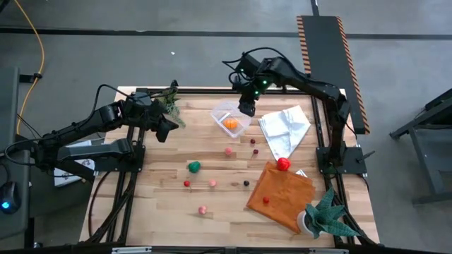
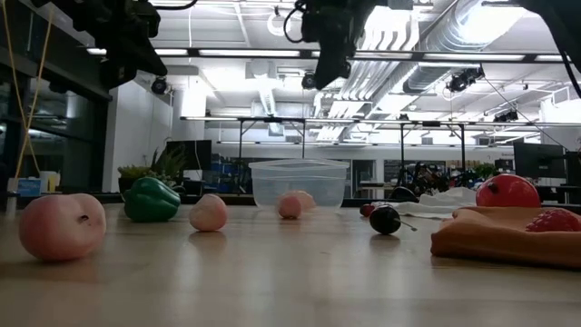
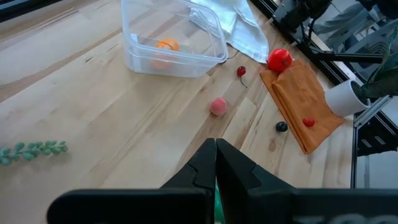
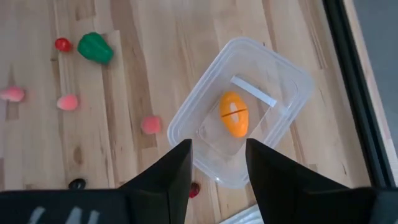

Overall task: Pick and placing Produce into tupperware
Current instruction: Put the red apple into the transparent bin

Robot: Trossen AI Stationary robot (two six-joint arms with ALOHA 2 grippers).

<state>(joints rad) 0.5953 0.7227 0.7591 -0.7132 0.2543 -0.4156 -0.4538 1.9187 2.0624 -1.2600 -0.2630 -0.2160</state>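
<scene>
A: High view: the right gripper (image 1: 246,109) hangs over the clear container (image 1: 231,118), fingers apart and empty; an orange piece (image 4: 234,114) lies inside.

B: And the left gripper (image 3: 216,163)?

A: Closed on nothing, waiting near the table's far left. The green pepper (image 1: 193,166) and the other pieces sit scattered; a low swing could likely knock the light container askew.
</scene>
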